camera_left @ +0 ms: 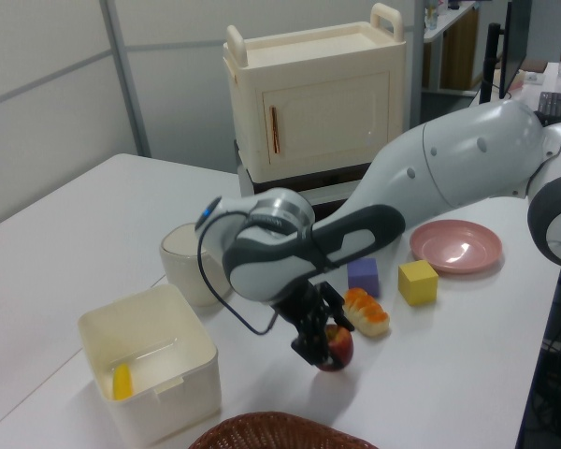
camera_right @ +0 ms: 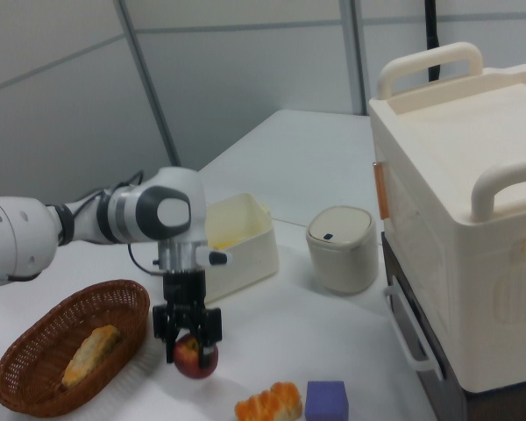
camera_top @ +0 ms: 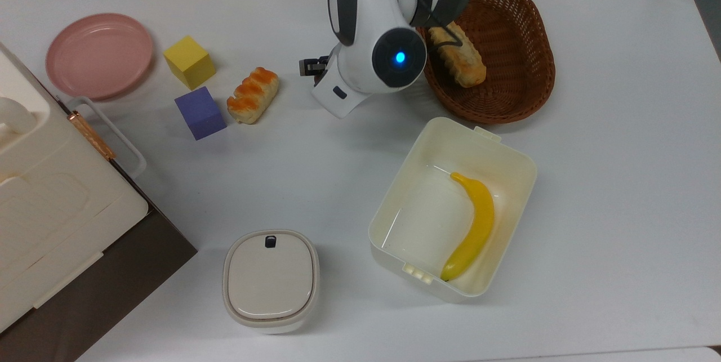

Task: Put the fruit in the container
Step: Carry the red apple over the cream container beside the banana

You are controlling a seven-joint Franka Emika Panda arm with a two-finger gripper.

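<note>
A: What is seen nearest in the top view?

B: The lidded box (camera_top: 271,280) is seen at the lower edge of the table (camera_top: 608,153), and the container (camera_top: 510,153) is placed to the top view's right of it. A banana (camera_top: 472,228) is laid inside the container, along its right wall.

A: And the gripper (camera_right: 187,344), how are its jaws set?

B: In the right view the jaws are seen closed on the apple (camera_right: 195,358), one finger at each side, spread only as wide as the fruit. The apple is gripped at its upper half. In the left view the same grip is shown, with the gripper (camera_left: 316,348) over the apple (camera_left: 336,347).

A: Is the apple lifted, or is it rested on the table?

B: It cannot be told for sure. In the right view it is very low, just over or on the white surface. It is well apart from the container, near the wicker basket (camera_right: 35,346).

A: What is found beside it?

B: A bread roll (camera_top: 253,94) is laid to the top view's left of the arm, then a purple cube (camera_top: 200,112) and a yellow cube (camera_top: 189,61). A second bread (camera_top: 459,58) is kept in the basket.

A: And farther away?

B: A pink plate (camera_top: 99,55) is placed near the top view's far left corner, and a cream cabinet (camera_left: 313,101) is seen behind everything in the left view.
</note>
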